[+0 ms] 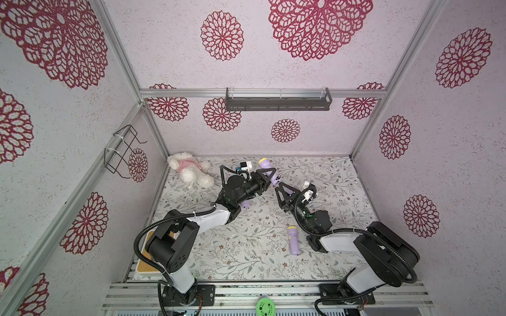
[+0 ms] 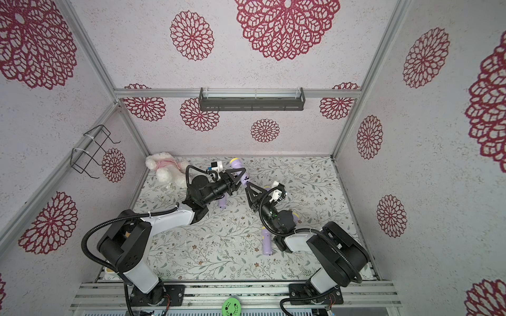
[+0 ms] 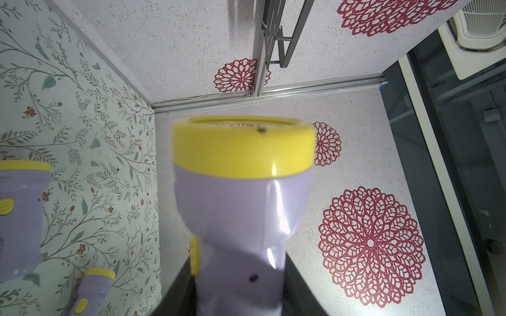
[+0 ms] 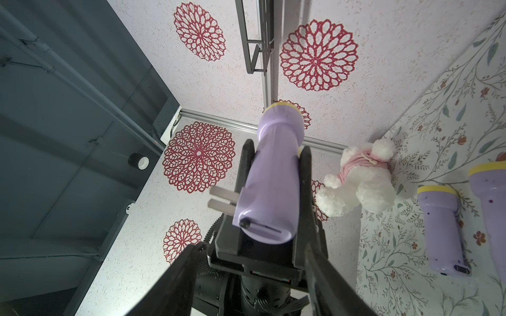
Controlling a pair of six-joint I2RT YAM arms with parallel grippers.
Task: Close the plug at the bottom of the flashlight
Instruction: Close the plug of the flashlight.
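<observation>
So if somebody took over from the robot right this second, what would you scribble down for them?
Left gripper: shut on the flashlight, holding it raised above the table.
Right gripper: open, empty, close to the flashlight's bottom end.
Plug prongs: sticking out sideways at that end.
Done: flashlight picked up and presented.
Left to do: fold the prongs flat into the base, probably with the right gripper.
Spare flashlights lie on the table.

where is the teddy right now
In a top view the teddy lies on the table at its far left corner, left of the held flashlight.
</observation>
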